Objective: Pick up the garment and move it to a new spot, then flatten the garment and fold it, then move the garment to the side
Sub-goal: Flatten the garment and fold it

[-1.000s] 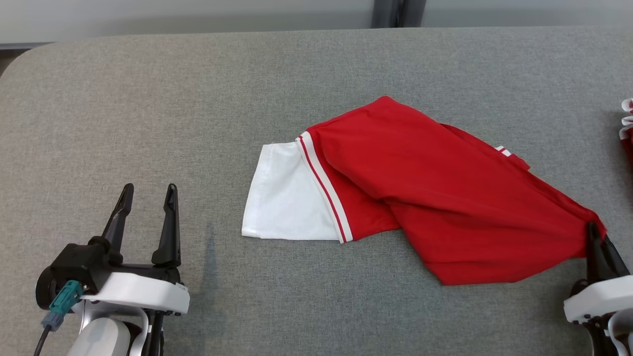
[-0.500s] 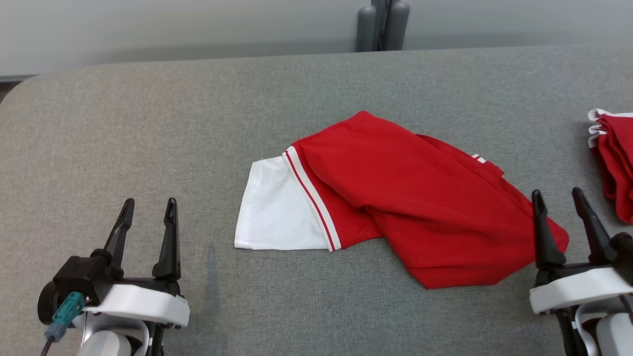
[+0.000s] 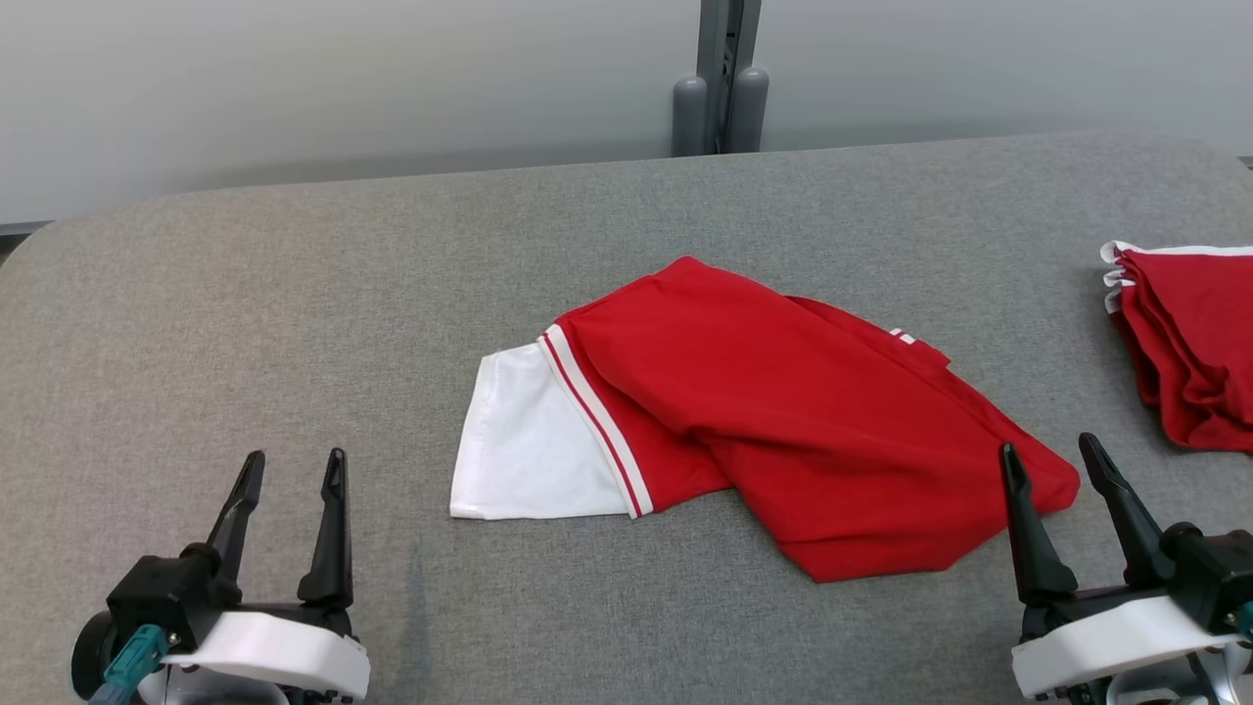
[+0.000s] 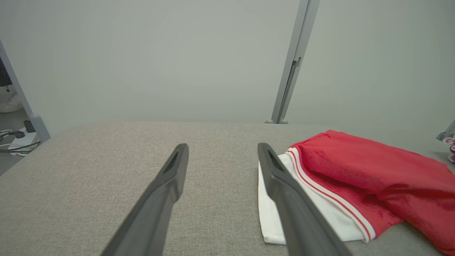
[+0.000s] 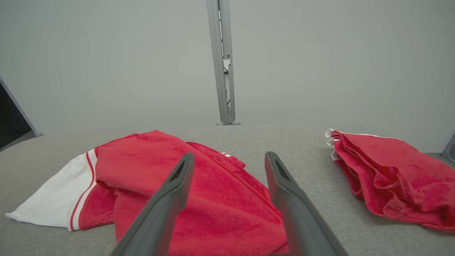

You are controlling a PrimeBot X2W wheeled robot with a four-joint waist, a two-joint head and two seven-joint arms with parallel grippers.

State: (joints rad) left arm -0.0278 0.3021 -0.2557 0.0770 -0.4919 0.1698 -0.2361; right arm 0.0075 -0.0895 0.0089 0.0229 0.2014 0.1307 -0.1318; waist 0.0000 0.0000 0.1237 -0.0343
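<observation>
The right gripper (image 3: 1046, 444) stood spread and empty, with the garment (image 3: 783, 411) crumpled on the table (image 3: 294, 294) just ahead and left of it. The left gripper (image 3: 297, 454) was also spread, the garment's white end lying ahead to its right.

A grey, fabric-covered surface (image 3: 245, 294) with a rounded far-left corner carried two things: a rumpled red garment (image 3: 803, 421) with a white, stripe-edged end near the middle, and a red pile (image 3: 1189, 343) well apart at the right edge.
</observation>
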